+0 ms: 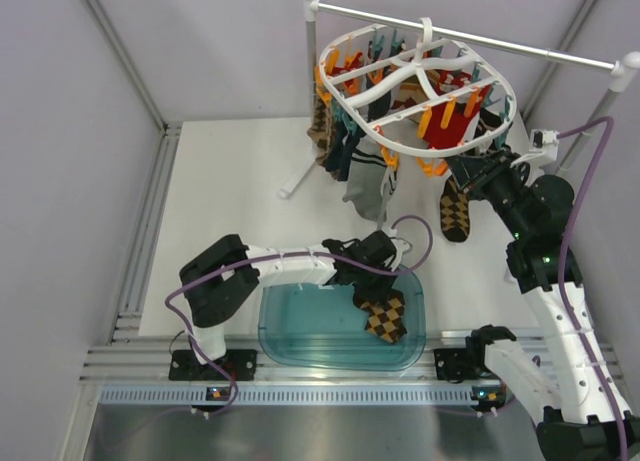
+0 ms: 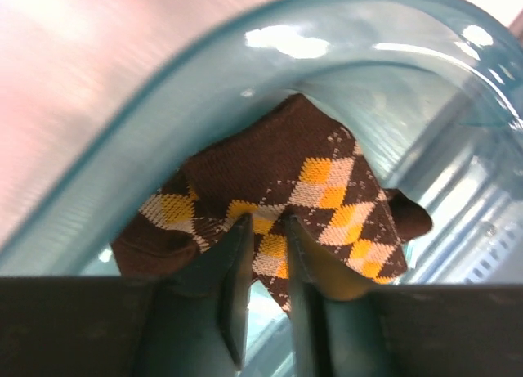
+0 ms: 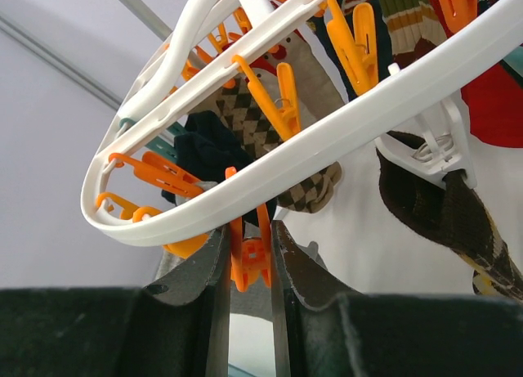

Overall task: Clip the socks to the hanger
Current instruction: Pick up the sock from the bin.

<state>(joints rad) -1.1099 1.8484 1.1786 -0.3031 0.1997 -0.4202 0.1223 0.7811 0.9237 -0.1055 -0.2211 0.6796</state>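
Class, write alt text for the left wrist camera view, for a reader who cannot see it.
The left gripper's two dark fingers are slightly open over a dark brown and mustard diamond-check sock. The sock sits bunched inside a translucent teal bin, whose curved wall arches behind it.

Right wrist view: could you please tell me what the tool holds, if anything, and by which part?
The right tool holds an orange clip under the hanger's white ring, pinched across its lower part.

A teal plastic tub (image 1: 300, 331) is sitting on the white table (image 1: 230, 201); a grey sock (image 1: 367, 187) is hanging beside a rod rack (image 1: 560, 55).
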